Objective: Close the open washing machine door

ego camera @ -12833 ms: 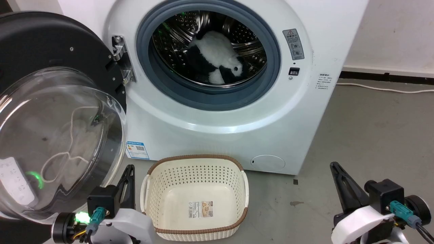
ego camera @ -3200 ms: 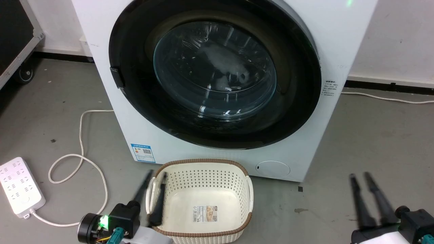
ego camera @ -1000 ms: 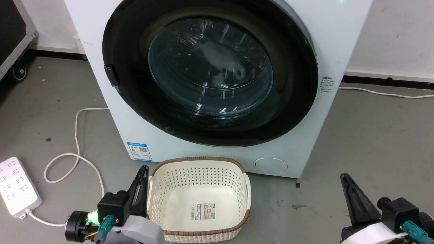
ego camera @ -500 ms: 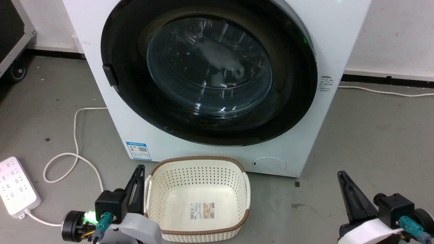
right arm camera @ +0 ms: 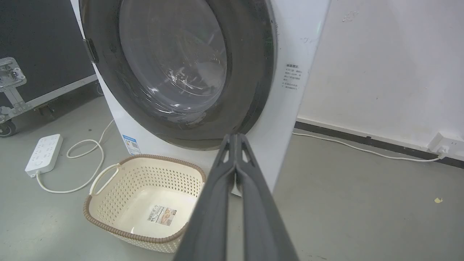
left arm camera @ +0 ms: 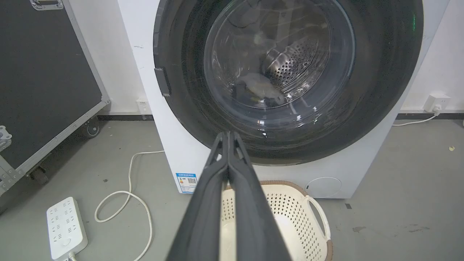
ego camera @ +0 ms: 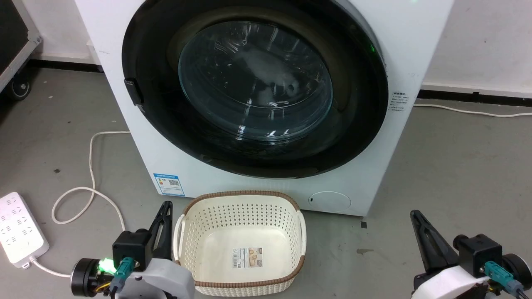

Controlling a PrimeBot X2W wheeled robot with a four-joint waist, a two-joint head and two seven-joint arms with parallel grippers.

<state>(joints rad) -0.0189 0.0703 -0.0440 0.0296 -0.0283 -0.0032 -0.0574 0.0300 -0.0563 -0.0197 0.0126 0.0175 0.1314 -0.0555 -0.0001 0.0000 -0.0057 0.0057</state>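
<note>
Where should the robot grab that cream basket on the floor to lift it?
The laundry basket has a pale loop handle on each end. The one beside the left claw looks best: it stands off the perforated wall, so a finger coming from above could probably slip through.

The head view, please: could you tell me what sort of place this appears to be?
Probably a lab or workshop corner set up for laundry trials, not a home: a washing machine on bare grey floor, a wheeled black flight case beside it, and a power strip lying loose.
</note>
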